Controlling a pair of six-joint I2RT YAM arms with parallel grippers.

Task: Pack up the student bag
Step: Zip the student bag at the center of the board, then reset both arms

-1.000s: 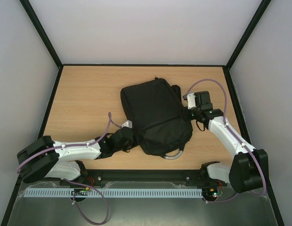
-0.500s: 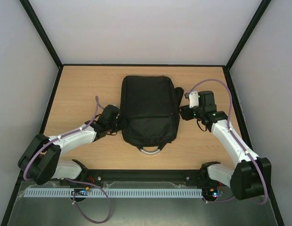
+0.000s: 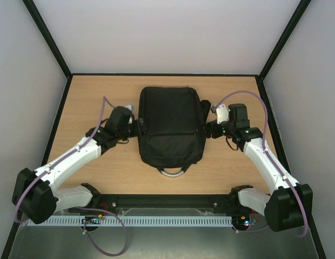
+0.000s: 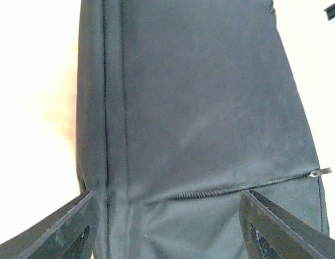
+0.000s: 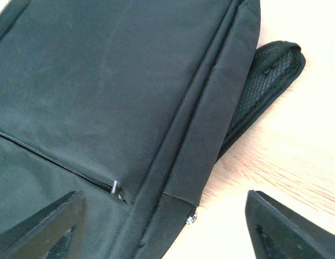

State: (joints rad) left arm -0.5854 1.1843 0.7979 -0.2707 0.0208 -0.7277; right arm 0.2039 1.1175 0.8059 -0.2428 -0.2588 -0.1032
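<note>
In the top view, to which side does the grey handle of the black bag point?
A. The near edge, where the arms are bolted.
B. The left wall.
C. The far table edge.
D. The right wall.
A: the grey handle sticks out of the student bag's near end, at the bottom of the top view.

Student bag (image 3: 172, 127) plain black, its handle (image 3: 172, 172) grey. Table (image 3: 97, 97) pale wood grain. My fingers (image 4: 59, 229) black, cables (image 3: 240, 92) purple.

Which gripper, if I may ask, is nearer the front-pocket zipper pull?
Right: the right gripper sits at the student bag's edge by the zipper pull; the left gripper at the opposite edge.
</note>
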